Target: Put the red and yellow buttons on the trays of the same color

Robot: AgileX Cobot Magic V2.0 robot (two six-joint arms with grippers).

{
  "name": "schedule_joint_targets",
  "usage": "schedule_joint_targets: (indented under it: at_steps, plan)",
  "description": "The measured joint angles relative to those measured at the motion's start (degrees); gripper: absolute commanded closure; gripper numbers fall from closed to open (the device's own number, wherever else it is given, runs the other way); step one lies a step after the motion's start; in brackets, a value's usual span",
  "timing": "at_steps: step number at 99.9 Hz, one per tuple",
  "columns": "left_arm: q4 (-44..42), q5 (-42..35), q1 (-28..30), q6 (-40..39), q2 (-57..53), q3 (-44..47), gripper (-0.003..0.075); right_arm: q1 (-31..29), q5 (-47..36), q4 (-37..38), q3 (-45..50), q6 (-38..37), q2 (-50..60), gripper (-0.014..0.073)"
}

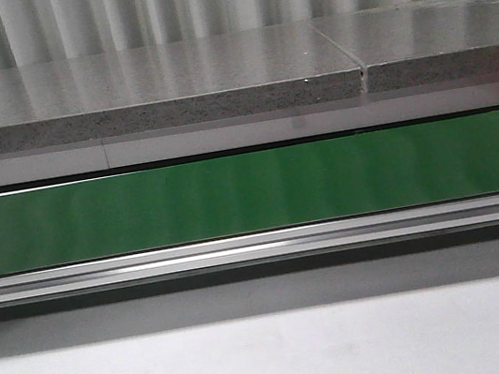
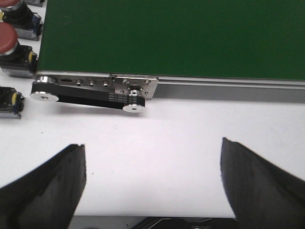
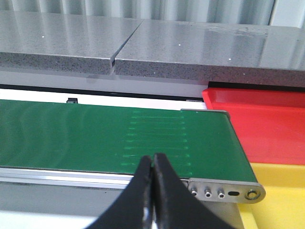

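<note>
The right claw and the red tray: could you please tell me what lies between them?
In the right wrist view, the end of the green belt lies between the shut right claw and the red tray.

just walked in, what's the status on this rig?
Nothing picked yet. The green conveyor belt is bare. The left gripper hangs open over the white table near the belt's end, with red buttons waiting beside it. The right gripper is shut and empty near the red tray and yellow tray.

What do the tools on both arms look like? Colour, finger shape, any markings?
Only the fingers show. Left tool: two matte black, wedge-shaped fingers tapering to points. Right tool: the same matte black, slim fingers tapering to tips. No markings, cables or labels visible; the arms are out of frame.
</note>
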State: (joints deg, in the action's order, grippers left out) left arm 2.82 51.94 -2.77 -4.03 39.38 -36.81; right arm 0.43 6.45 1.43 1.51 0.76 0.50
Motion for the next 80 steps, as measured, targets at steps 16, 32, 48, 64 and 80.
schedule_joint_targets:
  at_steps: [16,32,48,64,80]
  plan:
    - [-5.65,-0.73,0.11,-10.18,1.23,0.00,0.0120,0.00,0.00,0.00,0.00,0.00,0.00,0.0662]
    - [-9.52,-1.90,3.62,-15.19,6.81,0.00,0.0122,0.00,0.00,0.00,0.00,0.00,0.00,0.0662]
    - [-9.09,-5.34,9.95,-15.93,14.23,0.00,0.0122,0.00,0.00,0.00,0.00,0.00,0.00,0.0662]
    - [-8.63,-9.10,16.13,-16.19,19.71,-0.03,0.0122,0.00,0.00,0.00,0.00,0.00,0.00,0.0662]
    - [-8.59,-13.06,21.05,-16.30,24.42,-0.13,0.0122,0.00,0.00,0.00,0.00,0.00,0.00,0.0662]
